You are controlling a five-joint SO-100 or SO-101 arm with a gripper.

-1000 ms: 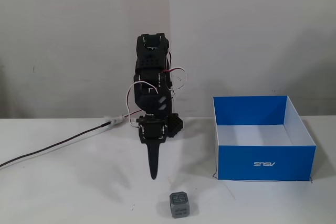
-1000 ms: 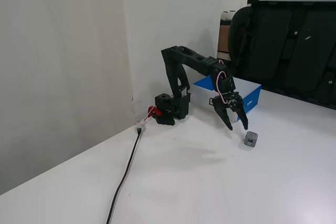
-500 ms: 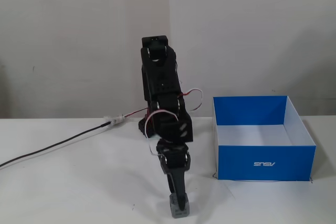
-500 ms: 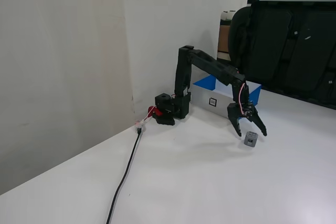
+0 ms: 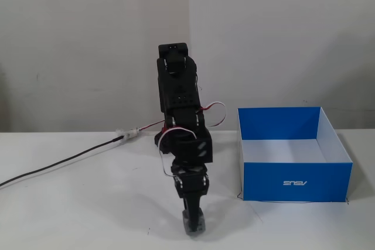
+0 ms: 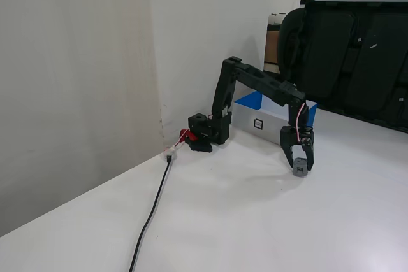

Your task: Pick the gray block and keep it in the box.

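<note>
So the arm (image 6: 255, 84) is stretched way out from its base near the table's back edge, upper link rising, forearm sloping forward, wrist bent straight down. The gripper (image 6: 299, 169) points at the table (image 6: 210, 221) and its fingers are clamped on either side of the gray block (image 6: 298, 171), which sits on the surface close to the front edge in a fixed view (image 5: 193, 222). The box (image 5: 296, 182) sits apart, to the right there.

we see our arm (image 6: 255, 81) stretched forward from its base, elbow high, wrist bent straight down; our pincer (image 6: 299, 169) points at the table, fingers (image 5: 194, 215) drawn close around the gray block (image 6: 298, 170).
</note>
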